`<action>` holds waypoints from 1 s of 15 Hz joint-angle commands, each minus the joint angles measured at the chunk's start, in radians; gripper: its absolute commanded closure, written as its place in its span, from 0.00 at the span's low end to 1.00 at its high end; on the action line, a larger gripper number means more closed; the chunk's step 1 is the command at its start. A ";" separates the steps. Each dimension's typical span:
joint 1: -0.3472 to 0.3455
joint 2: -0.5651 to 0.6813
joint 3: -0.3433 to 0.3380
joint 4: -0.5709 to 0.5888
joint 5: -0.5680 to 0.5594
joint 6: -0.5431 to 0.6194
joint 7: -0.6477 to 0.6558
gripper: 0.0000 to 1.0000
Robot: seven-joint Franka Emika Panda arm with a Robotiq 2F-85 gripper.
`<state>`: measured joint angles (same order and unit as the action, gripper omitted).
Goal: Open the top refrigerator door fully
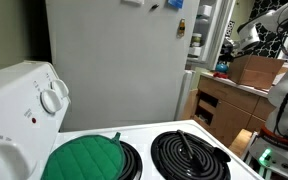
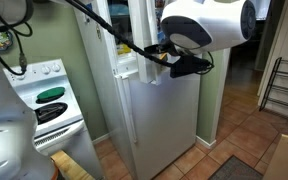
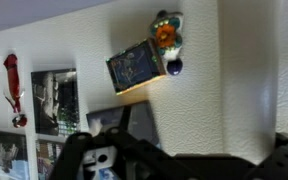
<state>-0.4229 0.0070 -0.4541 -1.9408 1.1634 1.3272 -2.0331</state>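
Note:
The top refrigerator door (image 2: 141, 25) is a narrow white slab above the taller lower door (image 2: 166, 120). It stands swung out from the fridge. Its inner racks with jars show past the fridge's front corner in an exterior view (image 1: 200, 32). My gripper (image 2: 189, 62) is at the door's lower end, in front of the fridge, with black cables running to it. In the wrist view the gripper (image 3: 184, 152) shows dark fingers spread at the bottom corners. White textured fridge skin (image 3: 189, 110) fills the space between them. Nothing is held.
The wide fridge side panel (image 1: 114, 60) carries a blue card (image 3: 136, 66) and a yellow magnet (image 3: 165, 33). A white stove (image 1: 144, 135) with a green pot holder (image 1: 84, 158) stands beside it. A wooden counter (image 1: 224, 95) and a cardboard box (image 1: 256, 68) lie beyond the door.

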 commanded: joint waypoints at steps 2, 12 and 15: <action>-0.047 0.077 -0.023 0.074 0.045 -0.002 -0.079 0.00; -0.102 0.098 -0.041 0.127 0.043 0.183 -0.089 0.00; -0.123 0.104 -0.051 0.157 0.030 0.136 -0.102 0.00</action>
<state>-0.5296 0.0900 -0.4981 -1.8207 1.1909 1.4923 -2.1103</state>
